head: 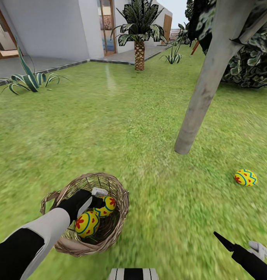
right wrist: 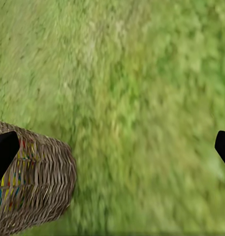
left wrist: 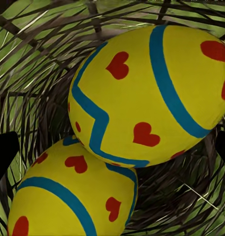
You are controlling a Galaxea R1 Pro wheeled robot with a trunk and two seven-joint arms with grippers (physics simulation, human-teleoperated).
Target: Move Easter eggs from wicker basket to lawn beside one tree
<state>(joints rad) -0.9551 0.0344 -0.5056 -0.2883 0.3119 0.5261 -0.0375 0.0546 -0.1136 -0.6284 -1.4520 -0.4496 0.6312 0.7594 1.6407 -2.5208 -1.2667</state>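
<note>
Nearest on the left, the left end effector (head: pixel 95 200) reaches down into the wicker basket (head: pixel 118 217), which stands on the lawn (head: pixel 122 128). The left wrist view shows its dark fingertips (left wrist: pixel 4 155) spread wide, one at each side of the picture, with two yellow eggs between them – nothing gripped. The upper egg (left wrist: pixel 149 96) lies against the lower egg (left wrist: pixel 73 196), both resting on the woven bottom, grass showing through the weave. From the head view the same pair sits in the basket: one egg (head: pixel 86 224) nearer, the other (head: pixel 107 205) just behind it, partly hidden by the end effector.

At the near right, the right end effector (head: pixel 242 249) hangs low over bare grass. In the right wrist view its fingertips (right wrist: pixel 4 150) stand far apart at the picture's edges, open and empty, with the side of the basket (right wrist: pixel 38 187) near one of them.

Farther out on the right, a third egg (head: pixel 245 177) lies on the grass, near the foot of a pale grey tree trunk (head: pixel 205 91) – close to it but not touching. The trunk rises tilted in the head view into dark leaves.

Farther still, a spiky striped plant (head: pixel 28 79) grows at the left by a grey paved area, a short palm (head: pixel 139 46) stands at the far edge of the grass, and a white house (head: pixel 51 31) lies behind.
</note>
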